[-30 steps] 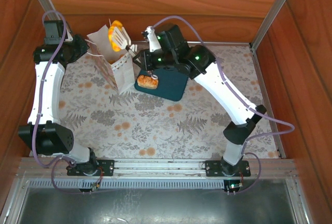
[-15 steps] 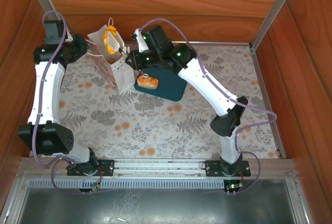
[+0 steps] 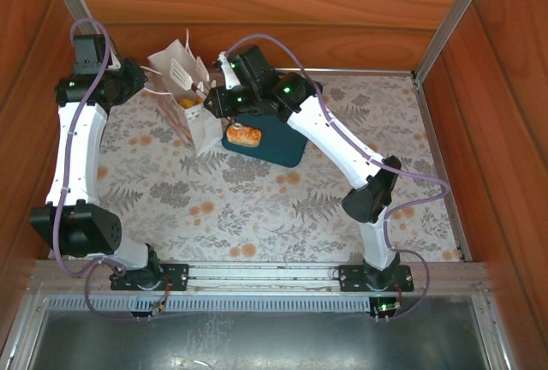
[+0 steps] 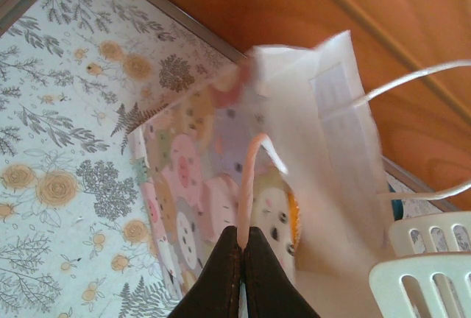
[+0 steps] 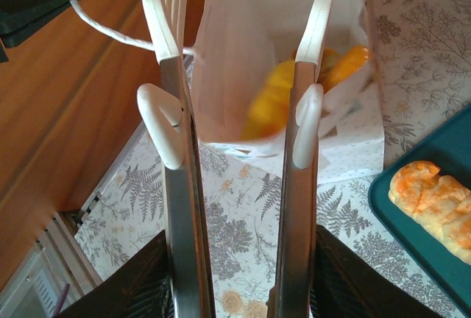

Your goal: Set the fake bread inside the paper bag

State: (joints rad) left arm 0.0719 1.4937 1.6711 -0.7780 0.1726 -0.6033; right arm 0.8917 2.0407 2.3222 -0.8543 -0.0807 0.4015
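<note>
The bag (image 3: 199,126) stands upright near the far-left corner of the worktop (image 3: 257,207), with its mouth open. The left gripper (image 4: 241,252) has its dark fingers pressed together, pinching the outer end of a pale handle (image 4: 246,178), away from the bag's rim. The wrist view cuts the fingers off at the bottom edge. The right gripper (image 3: 182,72) holds metal tongs over the bag's mouth with their slotted white tips spread and nothing between them. In its wrist view the tips of the tongs run off the top edge. Inside the bag lies orange bread (image 5: 268,104), blurred and partly covered by the tongs, so the number of pieces and their shapes cannot be told. The printed figures on the bag's side are soft and hard to read in the left wrist view. A teal tray (image 3: 282,146) sits just to the right of the bag, near the far edge. Whether it touches the bag cannot be told, and the right arm covers its far side. One golden loaf (image 3: 244,135) lies at the tray's left end, cut off at the frame edge in the right wrist view.
</note>
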